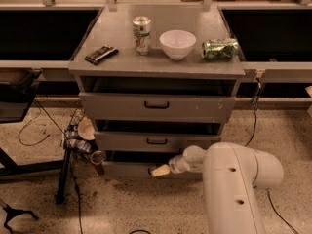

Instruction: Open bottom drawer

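Note:
The grey cabinet has three drawers. The bottom drawer [127, 169] is the lowest, shallowest front, just above the floor, with a dark gap above it. My white arm reaches in from the lower right, and my gripper [160, 170] sits at the middle of the bottom drawer's front, where its handle would be. The handle is hidden behind the gripper's pale fingertips. The middle drawer [157, 141] and the top drawer [157, 105] show their black bar handles.
On the cabinet top stand an upright can [142, 34], a white bowl [177, 44], a green can on its side [220, 48] and a dark flat packet [101, 54]. Cables and a black stand [68, 165] crowd the floor left of the cabinet.

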Available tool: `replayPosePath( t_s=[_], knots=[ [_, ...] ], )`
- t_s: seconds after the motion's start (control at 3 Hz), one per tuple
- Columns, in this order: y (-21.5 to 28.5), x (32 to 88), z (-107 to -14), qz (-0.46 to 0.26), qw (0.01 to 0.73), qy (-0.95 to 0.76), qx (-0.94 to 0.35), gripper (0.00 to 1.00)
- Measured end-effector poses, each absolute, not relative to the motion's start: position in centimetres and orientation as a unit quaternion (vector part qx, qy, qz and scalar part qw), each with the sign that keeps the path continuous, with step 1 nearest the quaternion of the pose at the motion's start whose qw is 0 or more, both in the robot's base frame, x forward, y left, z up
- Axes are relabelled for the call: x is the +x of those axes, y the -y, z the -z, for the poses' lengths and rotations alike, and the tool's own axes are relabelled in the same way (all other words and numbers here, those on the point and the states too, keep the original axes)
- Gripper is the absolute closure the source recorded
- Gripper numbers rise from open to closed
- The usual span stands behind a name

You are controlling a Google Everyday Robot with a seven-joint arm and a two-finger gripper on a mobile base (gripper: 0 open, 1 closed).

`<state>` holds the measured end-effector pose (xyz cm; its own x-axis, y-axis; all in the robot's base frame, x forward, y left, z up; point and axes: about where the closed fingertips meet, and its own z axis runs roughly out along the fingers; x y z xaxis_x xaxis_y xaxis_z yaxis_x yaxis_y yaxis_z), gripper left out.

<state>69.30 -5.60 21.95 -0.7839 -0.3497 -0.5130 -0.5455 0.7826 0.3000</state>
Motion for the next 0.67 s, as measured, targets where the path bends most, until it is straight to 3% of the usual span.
replayPosePath(
  t_s=[0.67],
  knots=[
    [5.6, 68.97, -21.88, -0.217, 0.208, -0.921, -0.249, 0.0]
  ],
)
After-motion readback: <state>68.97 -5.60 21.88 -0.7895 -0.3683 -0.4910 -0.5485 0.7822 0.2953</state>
